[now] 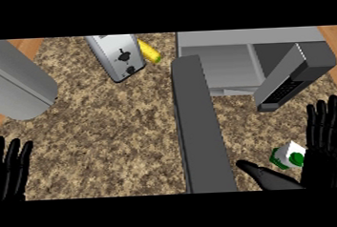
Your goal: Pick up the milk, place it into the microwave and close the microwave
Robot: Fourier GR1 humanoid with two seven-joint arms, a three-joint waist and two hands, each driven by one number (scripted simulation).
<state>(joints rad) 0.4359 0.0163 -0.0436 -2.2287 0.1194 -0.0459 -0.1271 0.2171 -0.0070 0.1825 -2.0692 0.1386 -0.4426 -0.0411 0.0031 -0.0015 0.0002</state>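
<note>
While the microwave (225,65) stands with its door (200,133) open, the milk (290,156) sits on the counter (116,132).
Right hand (327,149) spread open around the carton, fingers straight; left hand (7,168) rests open at lower left.

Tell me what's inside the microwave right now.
The microwave stands open with its door swung out; the visible cavity floor looks bare. Its right side is hidden. The milk sits outside by the right hand.

a kitchen: speckled granite counter (109,137), toaster (117,56) at the far side, open microwave (239,60) far right with its door (200,133) swung toward the near edge.
</note>
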